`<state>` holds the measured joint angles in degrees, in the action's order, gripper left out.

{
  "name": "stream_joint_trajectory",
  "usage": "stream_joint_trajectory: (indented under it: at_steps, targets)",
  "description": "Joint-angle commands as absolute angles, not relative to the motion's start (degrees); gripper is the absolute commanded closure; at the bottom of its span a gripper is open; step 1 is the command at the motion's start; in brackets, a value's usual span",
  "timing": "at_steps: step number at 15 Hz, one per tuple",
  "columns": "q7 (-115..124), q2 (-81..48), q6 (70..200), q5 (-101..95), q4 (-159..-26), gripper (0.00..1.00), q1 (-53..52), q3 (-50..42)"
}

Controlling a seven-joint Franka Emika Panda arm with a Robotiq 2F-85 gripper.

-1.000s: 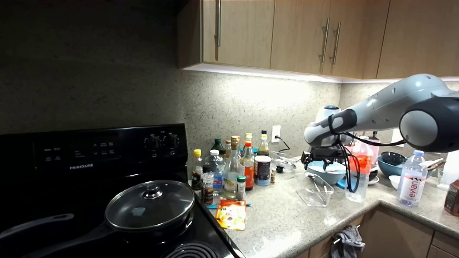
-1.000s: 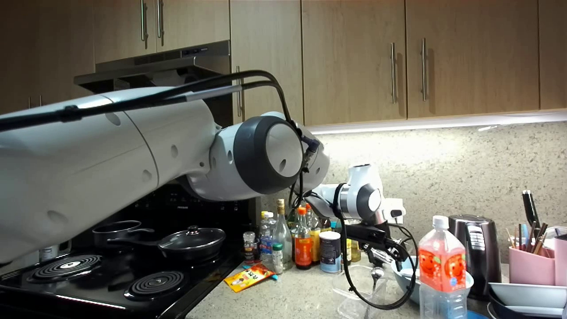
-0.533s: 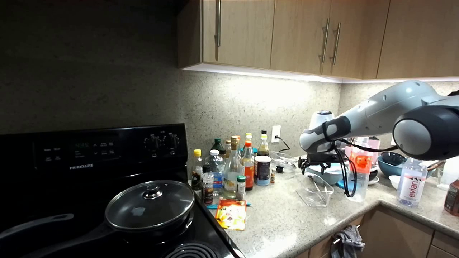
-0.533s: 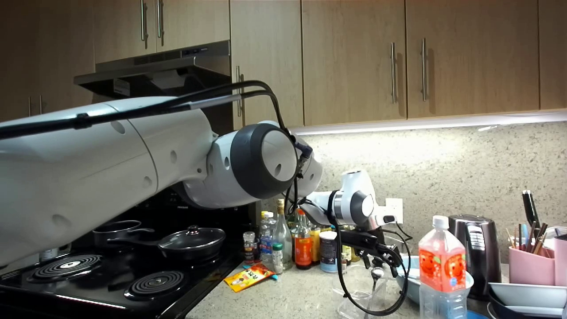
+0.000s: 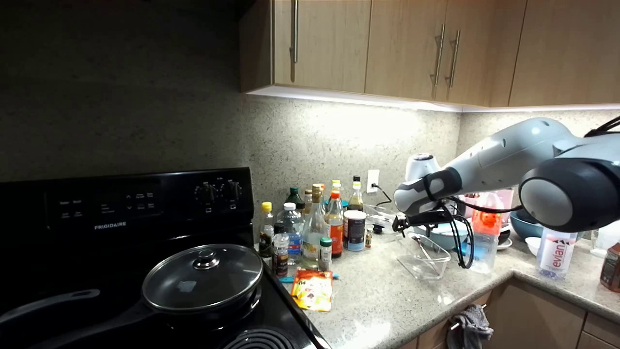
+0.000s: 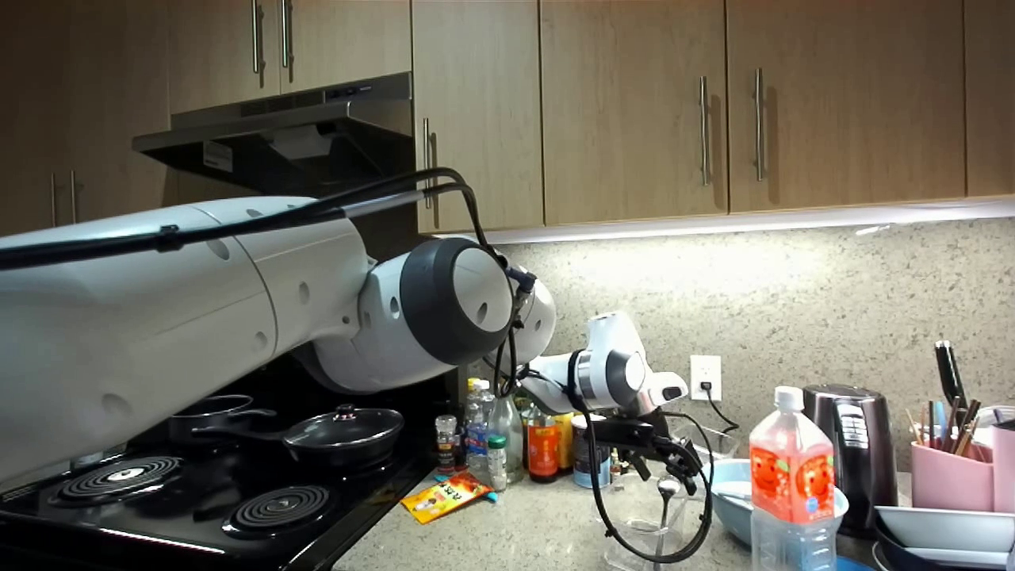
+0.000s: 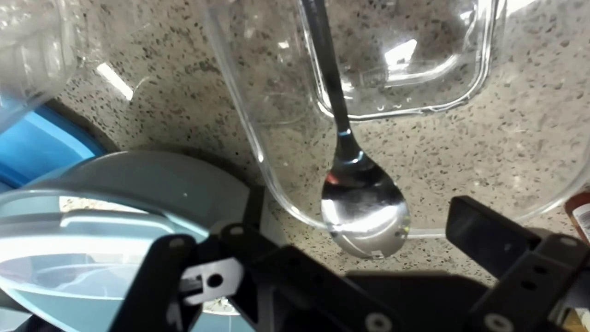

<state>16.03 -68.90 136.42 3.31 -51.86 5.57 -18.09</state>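
Observation:
My gripper [image 7: 364,219] is open, its fingers wide apart on either side of a metal spoon's bowl, touching neither side of it. It also shows in both exterior views [image 5: 415,229] [image 6: 664,476], low over the counter. The spoon [image 7: 364,207] leans in a clear plastic container [image 7: 239,106], its bowl end reaching over the rim toward me. Spoon [image 5: 423,248] and container [image 5: 426,276] show in an exterior view below the gripper. A light blue bowl [image 7: 198,184] stands close beside the container, partly behind my left finger in the wrist view.
A tall bottle with a red label [image 6: 791,480] stands near the bowl. Sauce bottles [image 5: 335,228] and a white-lidded canister [image 5: 354,232] line the back wall. A snack packet [image 5: 312,290] lies by the stove. A lidded pan [image 5: 203,278] sits on the stove.
The arm and open gripper have moved down and to the left in both exterior views. The spoon and the clear container appear to have shifted slightly left.

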Motion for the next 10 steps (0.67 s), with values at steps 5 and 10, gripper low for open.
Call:
stream_joint_trajectory:
  at_steps: [5,10]
  targets:
    - [28.62,-74.00,153.23,-2.16,-51.11,0.00,-0.63,-29.74]
    - [45.84,-78.14,158.75,-4.97,-52.84,0.00,-8.65,-45.00]
